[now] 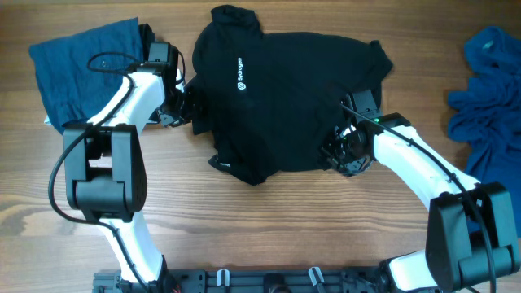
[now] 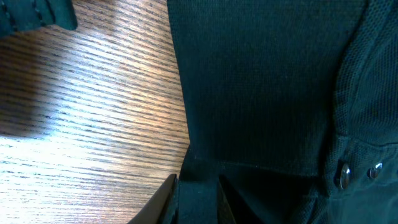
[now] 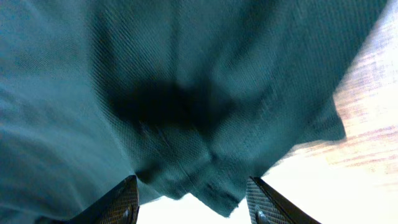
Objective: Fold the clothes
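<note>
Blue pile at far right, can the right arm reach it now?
Probably yes: only bare table lies between the right arm and the blue pile, though its fingers straddle the black shirt's edge.

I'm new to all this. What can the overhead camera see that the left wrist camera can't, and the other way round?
Only overhead: the whole black polo shirt with its white logo, a folded blue garment beside the left arm, and a crumpled blue garment beyond the right arm.
Only left wrist: the shirt's weave up close, two shiny studs, and its edge between the left gripper's parted fingers.
Both: the shirt and the wooden table.
</note>
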Controlling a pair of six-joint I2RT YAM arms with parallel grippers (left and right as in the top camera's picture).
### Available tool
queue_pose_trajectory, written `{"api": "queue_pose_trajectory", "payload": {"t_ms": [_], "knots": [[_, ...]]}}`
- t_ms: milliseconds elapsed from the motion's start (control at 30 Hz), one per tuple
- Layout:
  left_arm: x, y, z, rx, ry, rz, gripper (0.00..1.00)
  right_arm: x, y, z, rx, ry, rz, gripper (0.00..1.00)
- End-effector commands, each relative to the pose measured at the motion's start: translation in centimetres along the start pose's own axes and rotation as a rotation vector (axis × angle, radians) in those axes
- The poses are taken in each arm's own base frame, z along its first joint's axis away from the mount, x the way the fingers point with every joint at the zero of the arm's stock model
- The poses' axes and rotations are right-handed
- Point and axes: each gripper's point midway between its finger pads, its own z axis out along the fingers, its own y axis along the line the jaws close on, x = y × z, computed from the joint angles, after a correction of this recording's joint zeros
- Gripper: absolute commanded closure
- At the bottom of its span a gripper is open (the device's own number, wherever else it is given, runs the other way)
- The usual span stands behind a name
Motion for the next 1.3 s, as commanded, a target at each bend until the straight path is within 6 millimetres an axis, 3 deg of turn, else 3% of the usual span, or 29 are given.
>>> {"api": "queue_pose_trajectory", "payload": {"t_ms": [0,100,267,400,500,733,867,967,1100,1200,1267], "knots": [[0.1,-0.4,0.2,0.010,0.009,-0.006,0.80,-1.2,-0.2,0.3,0.021,-0.064,-0.030,0.44],[0.1,-0.4,0.2,0.010,0.009,-0.006,0.80,-1.6,-0.6,0.3,0.041,-0.085,-0.030,0.46],[0.1,-0.4,0.2,0.010,0.009,-0.006,0.80,-1.5,-0.4,1.4,-0.010,-0.092,-0.042,0.70],[0.1,-0.4,0.2,0.010,0.009,-0.006,0.80,-1.4,-0.1,1.7,-0.035,-0.092,-0.100,0.71],[0.1,-0.4,0.2,0.010,0.009,-0.006,0.80,-1.6,0.1,1.3,-0.040,-0.103,-0.167,0.96],[0.1,-0.4,0.2,0.010,0.009,-0.006,0.80,-2.1,0.2,-2.7,-0.083,-0.174,-0.189,0.96],[0.1,-0.4,0.2,0.010,0.009,-0.006,0.79,-1.5,-2.9,-4.9,0.033,-0.211,-0.115,0.96],[0.1,-0.4,0.2,0.010,0.008,-0.006,0.79,-0.9,-4.2,-4.5,0.087,-0.183,-0.104,0.94],[0.1,-0.4,0.2,0.010,0.008,-0.006,0.79,-0.3,-5.2,-3.6,0.115,-0.156,-0.075,0.87],[0.1,-0.4,0.2,0.010,0.008,-0.006,0.79,-0.2,-6.1,-3.2,0.142,-0.157,-0.071,0.76],[0.1,-0.4,0.2,0.010,0.009,-0.006,0.79,-0.1,-6.2,-3.2,0.149,-0.155,-0.071,0.75]]}}
